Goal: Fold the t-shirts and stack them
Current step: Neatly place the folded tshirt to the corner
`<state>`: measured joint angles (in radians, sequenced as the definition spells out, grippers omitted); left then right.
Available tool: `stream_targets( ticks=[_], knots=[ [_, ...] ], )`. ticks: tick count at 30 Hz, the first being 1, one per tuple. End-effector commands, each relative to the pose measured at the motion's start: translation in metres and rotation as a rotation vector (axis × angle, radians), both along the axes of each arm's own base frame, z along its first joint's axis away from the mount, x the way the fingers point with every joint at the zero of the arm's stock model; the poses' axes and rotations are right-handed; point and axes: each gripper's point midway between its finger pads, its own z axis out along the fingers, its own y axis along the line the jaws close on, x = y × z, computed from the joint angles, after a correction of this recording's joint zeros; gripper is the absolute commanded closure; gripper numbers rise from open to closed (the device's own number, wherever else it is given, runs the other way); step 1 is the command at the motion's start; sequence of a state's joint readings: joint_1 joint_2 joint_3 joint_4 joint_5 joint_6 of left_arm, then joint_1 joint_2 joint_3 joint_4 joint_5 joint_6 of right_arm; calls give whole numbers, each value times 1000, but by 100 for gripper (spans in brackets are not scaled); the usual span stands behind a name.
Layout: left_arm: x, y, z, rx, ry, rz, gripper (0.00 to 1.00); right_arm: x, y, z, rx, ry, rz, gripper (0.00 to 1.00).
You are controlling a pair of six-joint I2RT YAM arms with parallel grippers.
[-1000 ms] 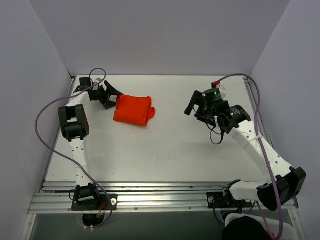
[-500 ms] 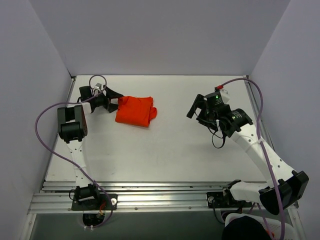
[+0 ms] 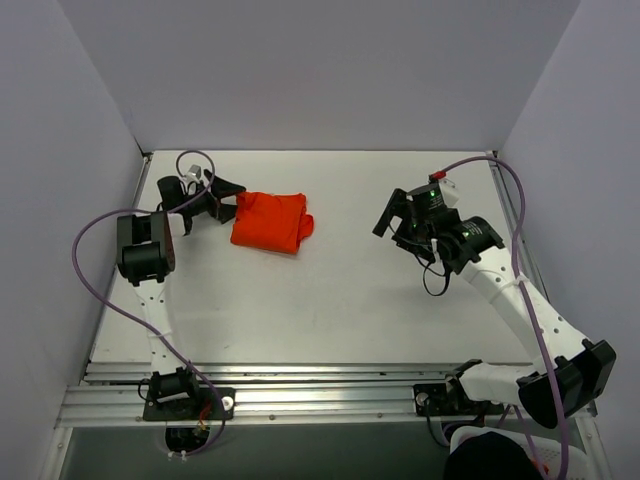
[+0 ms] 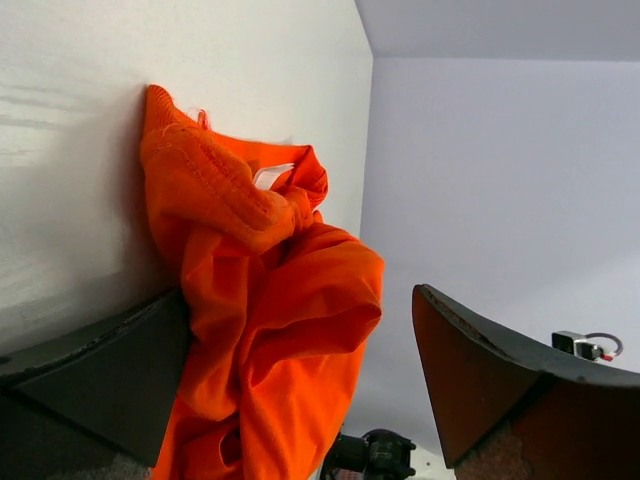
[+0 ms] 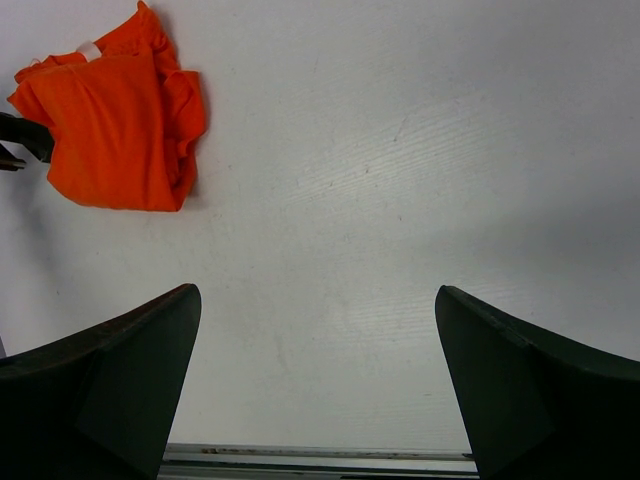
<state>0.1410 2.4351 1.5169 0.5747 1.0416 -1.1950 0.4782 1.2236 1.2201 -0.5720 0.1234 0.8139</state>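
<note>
This looks like a robotics lab test cell; a bare white desk [image 3: 330, 300] is boxed in on three sides by plain pale panels [image 3: 320, 70] (more a booth than a room); two white-and-black robot arms, left [image 3: 150, 250] and right [image 3: 500, 285], are bolted to an aluminium rail frame [image 3: 320, 395] at the near edge; purple cables [image 3: 90, 270] loop loosely along the arms.

Plain bright orange-red t-shirt [image 3: 268, 221], no print on it, sitting at ten o'clock on the matte white table [image 3: 330, 300], and a small white label [image 5: 89, 50] peeks out of the cloth. Walls [image 3: 320, 70] are pale lavender-grey. Left arm [image 3: 152, 300] and right arm [image 3: 510, 292] show white links with black joints, purple cables [image 3: 85, 262] loop around them, and a green light [image 3: 433, 194] glows at two o'clock.
</note>
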Motion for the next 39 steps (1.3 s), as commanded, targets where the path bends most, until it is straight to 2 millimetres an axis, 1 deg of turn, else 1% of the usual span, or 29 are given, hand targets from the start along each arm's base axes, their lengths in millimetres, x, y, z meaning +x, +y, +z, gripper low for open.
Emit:
stream_targets(
  ticks=[1,3,5,6,8,9,11,12,13,14,15,16,17,18,19,20,23,26,27,29,30,31,32,33,34,35,36,37,39],
  knots=[
    [-18,-18,-14,84,23,-65,2,1,-1,-10,-9,25,-20,0],
    [-22,-25,-10,132,-14,-91,2,1,-1,-14,-14,33,-20,0],
    [-29,-31,-11,161,-13,-113,2,0,-2,-19,-20,47,-23,0],
    [-32,-39,-6,173,-24,-131,1,0,-2,-20,-21,50,-23,0],
    [-39,-45,-14,225,-11,-155,1,0,-2,-21,-19,47,-24,0],
    [-42,-52,-16,242,-3,-173,4,0,-2,-22,-21,50,-23,0],
    [-42,-55,-23,296,27,-189,10,1,-1,-22,-19,46,-18,0],
    [-44,-55,-35,315,71,-196,17,2,0,-21,-16,43,-15,0],
    [-49,-53,-41,329,126,-207,22,2,0,-19,-17,41,-15,0],
    [-41,-51,-40,376,98,-202,27,3,0,-20,-20,45,-13,0],
    [-45,-63,-47,399,116,-228,32,4,0,-18,-19,40,-12,0],
    [-47,-63,-51,417,143,-234,57,4,0,-18,-21,39,-10,0],
    [-42,-62,-48,432,140,-228,78,4,0,-18,-23,42,-9,0],
    [-40,-56,-58,477,163,-212,90,4,-1,-19,-28,43,-10,0],
    [-43,-54,-61,497,194,-215,97,4,-1,-19,-29,41,-11,1],
    [-38,-53,-58,515,177,-213,98,4,-2,-18,-30,41,-10,1],
    [-34,-54,-57,525,176,-211,98,3,-3,-19,-35,43,-13,1],
    [-27,-51,-48,538,164,-200,98,4,-4,-19,-36,39,-13,1],
    [-19,-43,-39,542,149,-178,98,4,-4,-18,-36,38,-13,1],
    [-13,-32,-32,554,153,-144,98,6,-3,-16,-36,30,-11,1],
    [-3,1,-26,552,161,-78,98,7,-3,-15,-37,30,-10,1],
    [5,15,-13,557,151,-46,98,7,-2,-15,-36,29,-9,1],
    [12,31,-8,570,153,-5,98,8,-2,-14,-34,27,-7,1],
    [18,58,-5,572,161,43,98,8,-1,-16,-36,30,-5,1],
    [31,74,17,585,128,78,98,9,-1,-16,-34,30,-5,1],
    [39,90,23,620,119,113,98,9,2,-17,-25,31,3,1],
    [45,105,21,636,131,139,98,9,2,-19,-25,35,5,1],
    [61,139,52,643,41,229,98,9,3,-20,-23,39,8,1],
    [55,177,44,635,112,319,98,9,5,-21,-22,46,15,2]
  ],
)
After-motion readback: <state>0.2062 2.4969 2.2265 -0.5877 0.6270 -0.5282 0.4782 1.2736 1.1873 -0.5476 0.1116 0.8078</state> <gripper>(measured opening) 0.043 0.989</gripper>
